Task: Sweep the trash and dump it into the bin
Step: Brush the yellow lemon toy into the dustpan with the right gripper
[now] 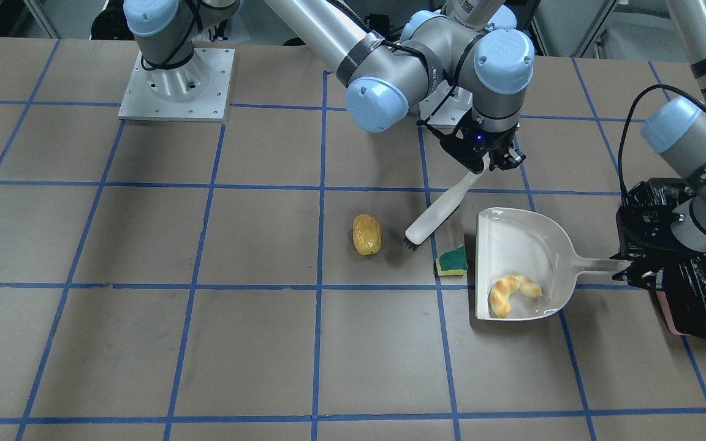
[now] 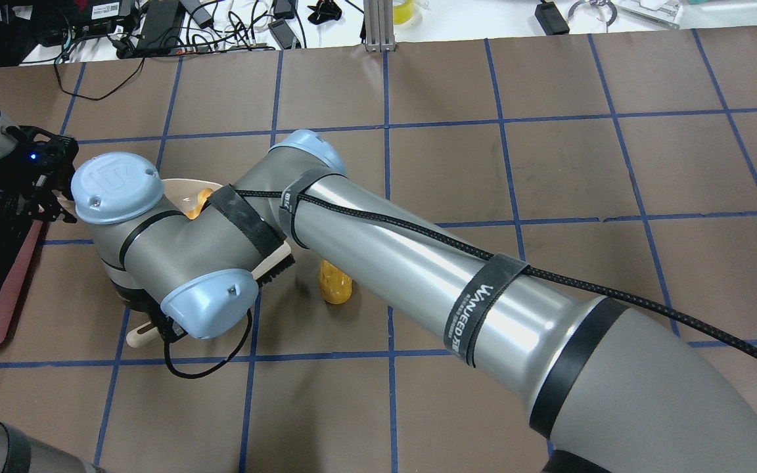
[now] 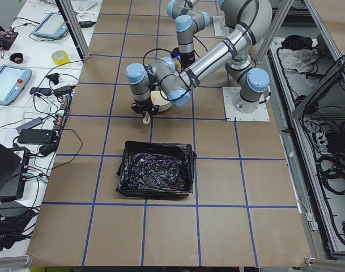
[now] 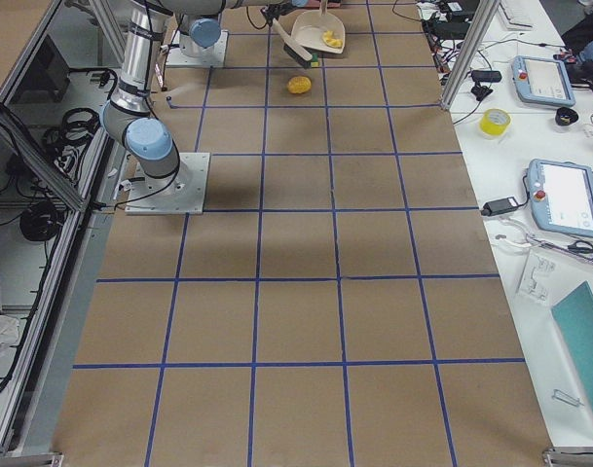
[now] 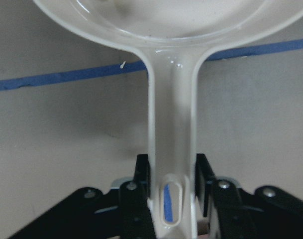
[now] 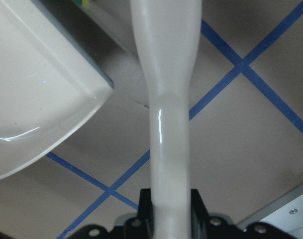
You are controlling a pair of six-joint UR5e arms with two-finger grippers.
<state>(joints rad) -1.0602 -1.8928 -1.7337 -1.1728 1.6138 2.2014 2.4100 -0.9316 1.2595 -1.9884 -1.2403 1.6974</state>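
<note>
The beige dustpan (image 1: 515, 245) is held above the table with the golden croissant (image 1: 512, 293) inside it. My left gripper (image 1: 632, 268) is shut on the dustpan's handle (image 5: 173, 149). My right gripper (image 1: 482, 166) is shut on the beige brush (image 1: 439, 211), which slants down with its dark bristles (image 1: 411, 245) above the table. The green-and-yellow sponge piece (image 1: 451, 262) lies just outside the dustpan's open edge. The yellow-brown potato (image 1: 367, 234) lies just beyond the bristles, apart from them. The bin (image 1: 702, 294), pink-sided with a black bag, stands behind my left gripper.
The right arm's base plate (image 1: 175, 86) sits at the back of the table. In the overhead view the right arm (image 2: 418, 263) hides most of the dustpan and the sponge. Blue tape lines grid the brown table (image 1: 206, 343).
</note>
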